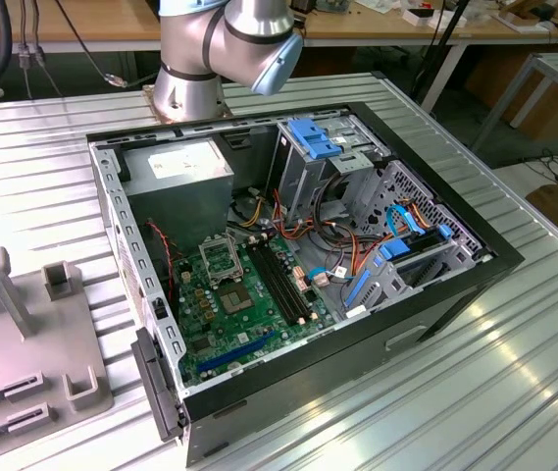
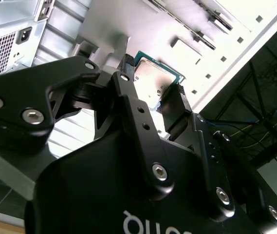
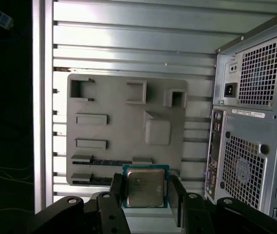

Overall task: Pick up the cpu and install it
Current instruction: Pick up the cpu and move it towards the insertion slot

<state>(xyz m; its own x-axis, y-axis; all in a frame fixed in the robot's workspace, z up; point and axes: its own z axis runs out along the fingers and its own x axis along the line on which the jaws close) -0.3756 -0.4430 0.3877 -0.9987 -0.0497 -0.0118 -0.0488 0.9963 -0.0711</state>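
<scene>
gripper (image 3: 146, 194): black two-finger unit, closed on the cpu (image 3: 145, 186); seen from the side in the second wrist view (image 2: 154, 91).
fingers (image 3: 117, 191): one on each of two opposite edges of the chip, touching it; dark pad of one also seen in the second wrist view (image 2: 179, 100).
cpu: small flat square, dull silver-grey metal top framed by a green border, held between the fingers; metal top turned toward the first wrist camera; in the second wrist view (image 2: 150, 78) seen at an angle, a corner of the green border projecting past the fingers.
position of cpu: outside the computer case (image 3: 250, 126), near its rear panel; seen against the edge of the fixture tray (image 3: 123, 97), over the table (image 3: 128, 34).
fixture tray: grey plate with raised brackets and shallow slots, lying flat on the table; at the exterior view's left (image 1: 24, 343), beside the case.
computer case: black tower on its side, side panel off (image 1: 475, 285); green board (image 1: 229, 319) lying inside.
socket frame (image 1: 218, 257): square, silver and black, hollow middle, on the green board.
arm (image 1: 225, 49): silver and blue joint standing behind the case in the exterior view.
table: ribbed aluminium surface (image 1: 514, 392) carrying case and tray.
</scene>
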